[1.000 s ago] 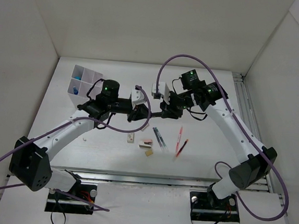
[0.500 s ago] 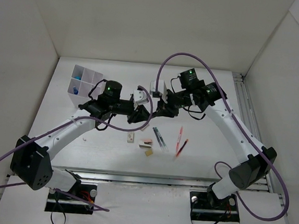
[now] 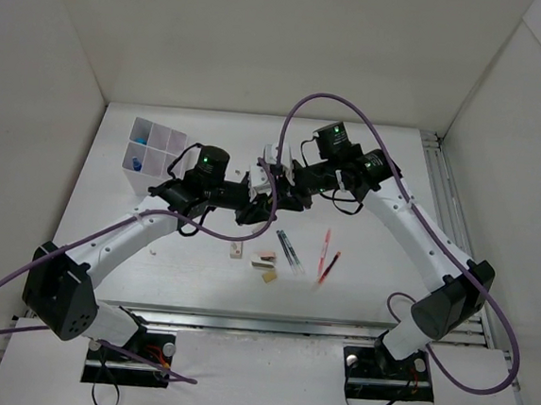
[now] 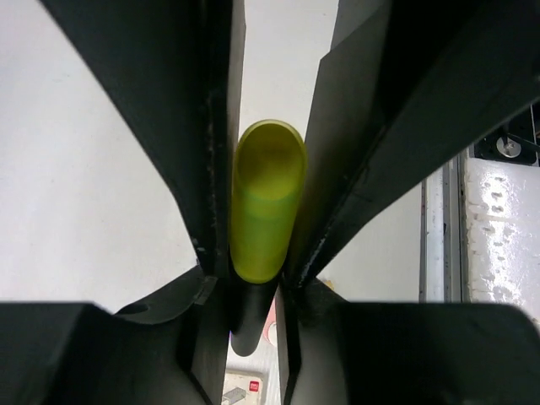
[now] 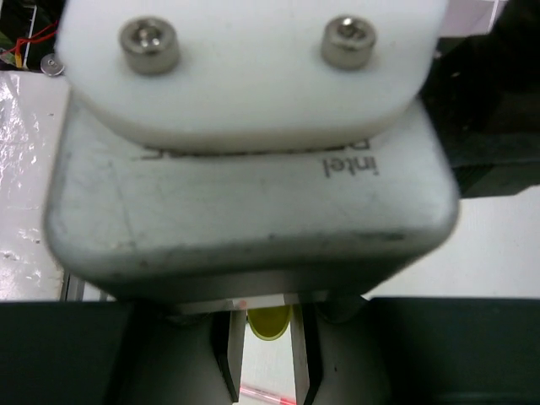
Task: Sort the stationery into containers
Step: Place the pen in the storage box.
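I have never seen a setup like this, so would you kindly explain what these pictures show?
These are two robot arms bolted at the near edge of a table. The wide picture looks down from above and behind them. The other two come from a small camera on each wrist, looking along that arm's own fingers. The arms meet over the table around a yellow highlighter. The left fingers hug it, and the right fingers seem to flank it too, behind a grey camera housing, apparently the other arm's. On the table lie dark pens, red pens and small erasers. The white grid box is for sorting.
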